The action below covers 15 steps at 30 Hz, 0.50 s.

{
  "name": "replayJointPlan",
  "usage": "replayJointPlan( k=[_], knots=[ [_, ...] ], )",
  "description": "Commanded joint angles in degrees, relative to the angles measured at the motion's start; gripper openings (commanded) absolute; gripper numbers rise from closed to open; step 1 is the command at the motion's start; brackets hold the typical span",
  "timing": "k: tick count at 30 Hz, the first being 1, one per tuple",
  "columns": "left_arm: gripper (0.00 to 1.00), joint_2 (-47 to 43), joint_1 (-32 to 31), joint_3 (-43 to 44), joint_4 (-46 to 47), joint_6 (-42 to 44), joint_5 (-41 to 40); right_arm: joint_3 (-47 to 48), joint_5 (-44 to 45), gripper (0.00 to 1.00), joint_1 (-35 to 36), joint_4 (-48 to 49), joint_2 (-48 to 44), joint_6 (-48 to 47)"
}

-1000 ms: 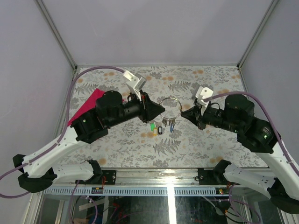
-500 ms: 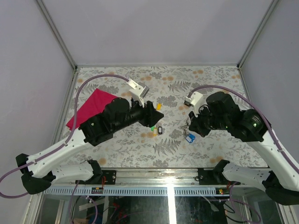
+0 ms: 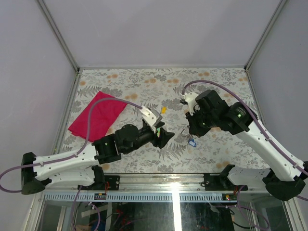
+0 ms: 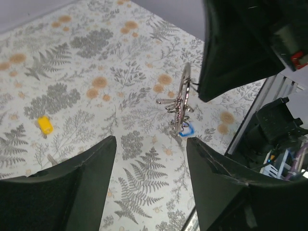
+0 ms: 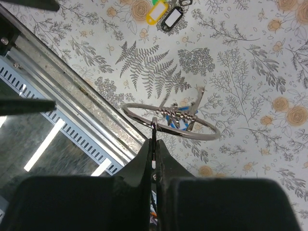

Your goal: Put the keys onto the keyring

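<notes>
My right gripper (image 5: 154, 140) is shut on the rim of the silver keyring (image 5: 192, 131) and holds it upright above the table. Several keys and a blue tag (image 5: 184, 120) hang from the ring. In the top view the right gripper (image 3: 191, 130) is right of centre, with the blue tag (image 3: 192, 142) below it. In the left wrist view the keyring (image 4: 184, 91) shows edge-on. My left gripper (image 4: 151, 142) is open and empty, high over the table just left of the ring (image 3: 166, 137). A yellow-tagged key (image 3: 163, 109) lies loose at mid-table (image 4: 44, 125). A yellow tag (image 5: 155, 12) and a black tag (image 5: 172, 18) lie together.
A red cloth (image 3: 96, 115) lies at the left of the table. The metal front rail (image 5: 82, 91) runs along the front edge of the table. Grey walls close in the back and both sides.
The right gripper has carried the keyring a little toward the front edge, turning it upright. The left arm has drawn back and down toward the front, covering the loose tags in the top view.
</notes>
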Motion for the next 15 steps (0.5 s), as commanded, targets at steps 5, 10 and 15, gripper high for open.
replayJointPlan(
  k=[5,10,15],
  knots=[
    [0.65,1.72,-6.79,-6.34,23.99,14.88,-11.47,5.63,-1.7,0.0,-0.1,2.87,2.81,6.91],
    [0.65,5.27,-8.53,-7.0,29.91,20.84,-12.19,6.3,-4.25,0.0,-0.15,2.47,2.93,7.43],
    [0.65,8.15,-10.03,-8.11,36.12,27.01,-15.04,6.44,-5.41,0.0,-0.11,1.63,2.33,7.65]
  ],
)
